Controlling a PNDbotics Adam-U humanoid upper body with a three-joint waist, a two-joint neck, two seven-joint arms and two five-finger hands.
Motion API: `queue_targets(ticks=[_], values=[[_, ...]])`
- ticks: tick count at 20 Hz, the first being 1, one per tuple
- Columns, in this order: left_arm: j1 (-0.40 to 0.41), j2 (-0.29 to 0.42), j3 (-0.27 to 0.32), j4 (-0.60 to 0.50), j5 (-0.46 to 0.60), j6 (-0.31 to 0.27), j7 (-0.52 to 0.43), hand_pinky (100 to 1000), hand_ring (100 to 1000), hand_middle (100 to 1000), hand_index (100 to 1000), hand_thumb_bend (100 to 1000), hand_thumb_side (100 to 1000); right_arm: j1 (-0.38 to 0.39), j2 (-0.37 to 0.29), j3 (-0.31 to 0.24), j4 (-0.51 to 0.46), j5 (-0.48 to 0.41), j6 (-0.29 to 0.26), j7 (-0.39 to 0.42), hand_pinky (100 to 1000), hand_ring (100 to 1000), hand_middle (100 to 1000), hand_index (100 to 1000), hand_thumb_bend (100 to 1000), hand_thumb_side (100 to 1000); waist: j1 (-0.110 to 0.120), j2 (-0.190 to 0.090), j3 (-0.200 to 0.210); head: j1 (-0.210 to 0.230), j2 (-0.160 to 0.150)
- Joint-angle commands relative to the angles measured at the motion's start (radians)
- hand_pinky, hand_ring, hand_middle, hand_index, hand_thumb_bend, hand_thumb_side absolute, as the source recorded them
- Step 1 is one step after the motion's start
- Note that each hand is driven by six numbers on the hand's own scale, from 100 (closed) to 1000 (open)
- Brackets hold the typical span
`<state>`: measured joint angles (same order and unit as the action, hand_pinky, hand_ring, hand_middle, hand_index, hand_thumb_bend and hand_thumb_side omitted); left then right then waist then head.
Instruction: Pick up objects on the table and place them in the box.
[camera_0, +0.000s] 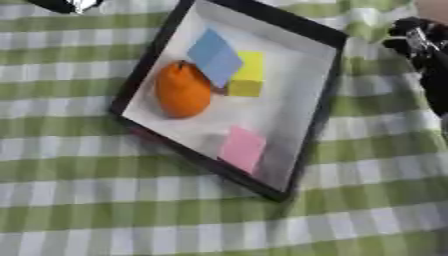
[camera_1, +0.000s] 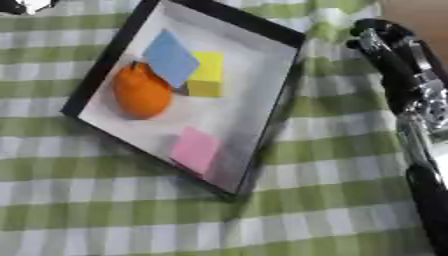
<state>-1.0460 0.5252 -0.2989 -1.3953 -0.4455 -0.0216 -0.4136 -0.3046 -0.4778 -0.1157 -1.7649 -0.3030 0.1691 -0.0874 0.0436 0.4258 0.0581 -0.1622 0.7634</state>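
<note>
Box (camera_0: 319, 107) holds orange fruit (camera_0: 182, 91), blue, yellow and pink blocks — my right hand (camera_1: 378, 36) beside it, fingers unreadable.

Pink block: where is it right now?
The pink block lies inside the box, in its near corner, apart from the orange fruit and the blue block and yellow block farther in.

Box (camera_1: 282, 95) with orange fruit (camera_1: 140, 92), blue, yellow, pink blocks; right hand (camera_1: 385, 40) beside
</note>
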Motion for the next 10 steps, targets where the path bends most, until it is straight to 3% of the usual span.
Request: queue_targets(ticks=[1,10], values=[[0.012,-0.028,-0.011,-0.123,-0.008,0.013,-0.013,679,621,554,628,139,100,0.000,-0.019,-0.001,-0.004,-0.007,0.004,-0.001,960,742,691,722,110,467,-0.010,-0.189,0.005,-0.020,0.006],[0.111,-0.158,-0.055,-0.337,-0.052,0.026,-0.060,682,624,559,632,134,100,0.011,-0.021,-0.006,-0.004,-0.012,0.003,-0.008,960,742,692,723,110,462,0.000,-0.223,0.027,-0.041,0.007]])
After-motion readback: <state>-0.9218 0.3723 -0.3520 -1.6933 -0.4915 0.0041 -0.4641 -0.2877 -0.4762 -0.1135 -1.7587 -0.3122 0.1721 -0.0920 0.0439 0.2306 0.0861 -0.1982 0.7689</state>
